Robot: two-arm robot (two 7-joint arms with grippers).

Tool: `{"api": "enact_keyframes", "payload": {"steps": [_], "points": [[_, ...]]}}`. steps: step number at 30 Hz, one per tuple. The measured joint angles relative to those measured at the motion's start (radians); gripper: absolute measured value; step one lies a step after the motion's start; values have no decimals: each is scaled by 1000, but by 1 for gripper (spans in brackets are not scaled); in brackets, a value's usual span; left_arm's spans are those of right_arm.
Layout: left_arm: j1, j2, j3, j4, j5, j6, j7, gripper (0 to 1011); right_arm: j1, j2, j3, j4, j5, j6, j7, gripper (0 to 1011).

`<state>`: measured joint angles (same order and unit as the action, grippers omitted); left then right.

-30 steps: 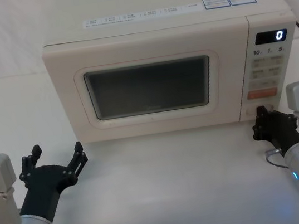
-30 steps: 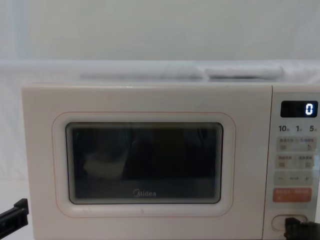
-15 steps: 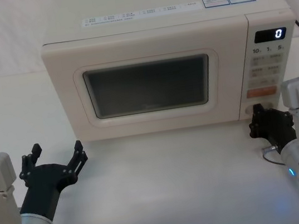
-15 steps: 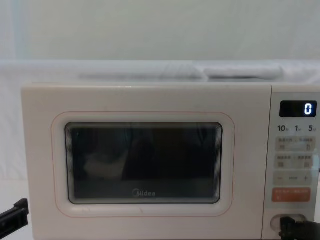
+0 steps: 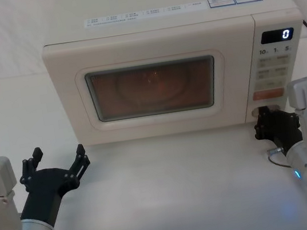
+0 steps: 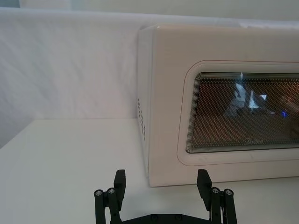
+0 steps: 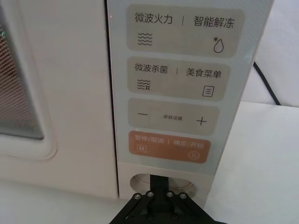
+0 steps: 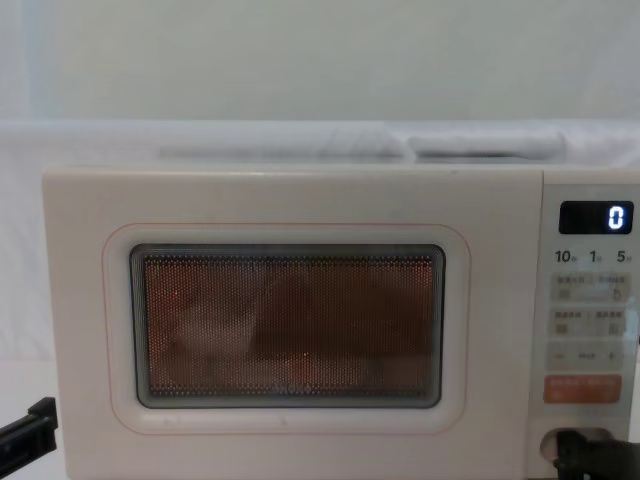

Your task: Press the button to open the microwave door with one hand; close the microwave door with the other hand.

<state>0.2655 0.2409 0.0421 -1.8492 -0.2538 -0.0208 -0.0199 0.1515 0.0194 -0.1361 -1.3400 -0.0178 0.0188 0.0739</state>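
Note:
The microwave door [image 5: 149, 86] is a cream panel with a meshed window, lit orange from inside; it also faces me in the chest view [image 8: 280, 330]. It looks flush with the oven front. At the foot of the control panel, my right gripper [image 5: 270, 120] is shut, its joined fingertips [image 7: 161, 179] pressed onto the pill-shaped button [image 7: 138, 180], which they partly cover. The same gripper [image 8: 590, 455] shows low at the right of the chest view. Near the door's lower left corner, short of the oven, my left gripper [image 5: 56, 161] hovers open, its fingers [image 6: 120, 179] spread wide.
The control panel [image 7: 177, 79] carries an orange key [image 7: 168, 145], pale square keys and a display [image 5: 278, 35] reading 0. A black cable [image 7: 266, 86] runs against the white backdrop to the right of the oven. Bare table lies between the arms.
The oven's inner light has come on, turning the dark window orange. My right gripper has edged forward and left onto the button. The left arm has stayed put.

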Motion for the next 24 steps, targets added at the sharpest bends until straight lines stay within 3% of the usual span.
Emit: {"api": "enact_keyframes", "payload": {"steps": [16,24], "points": [[0,0,0,0,0,0,0,1001,20,-8,10,33,29,-8,11,0],[0,0,0,0,0,0,0,1001,-19,7,15,-17,39,-1,20,0]]}}
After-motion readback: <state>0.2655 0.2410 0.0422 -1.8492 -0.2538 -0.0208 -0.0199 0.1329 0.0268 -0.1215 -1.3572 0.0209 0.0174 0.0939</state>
